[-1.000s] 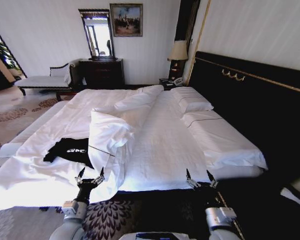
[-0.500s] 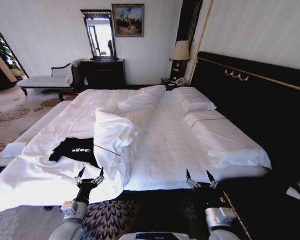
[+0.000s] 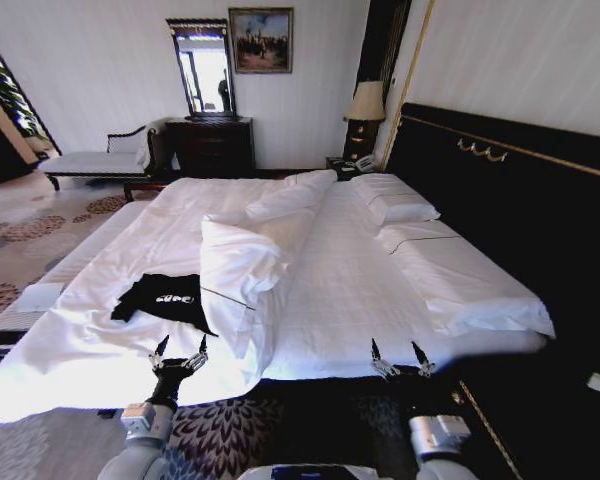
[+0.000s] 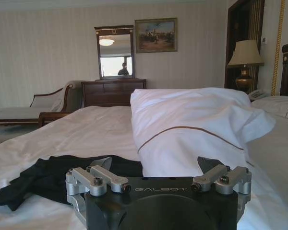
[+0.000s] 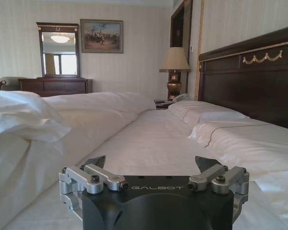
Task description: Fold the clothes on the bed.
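A wide white bed (image 3: 350, 290) with a dark gold-trimmed headboard (image 3: 520, 200) fills a room with a dresser (image 3: 212, 148) and mirror (image 3: 202, 68). The black T-shirt (image 3: 168, 299) lies crumpled near the bed's left edge, long axis across it, beside the folded-back duvet (image 3: 242, 265). The left claw (image 3: 180, 356) and right claw (image 3: 399, 359) hover released at the near edge.

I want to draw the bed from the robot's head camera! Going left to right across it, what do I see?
Black T-shirt → folded-back white duvet → bare white sheet → white pillows → dark headboard.
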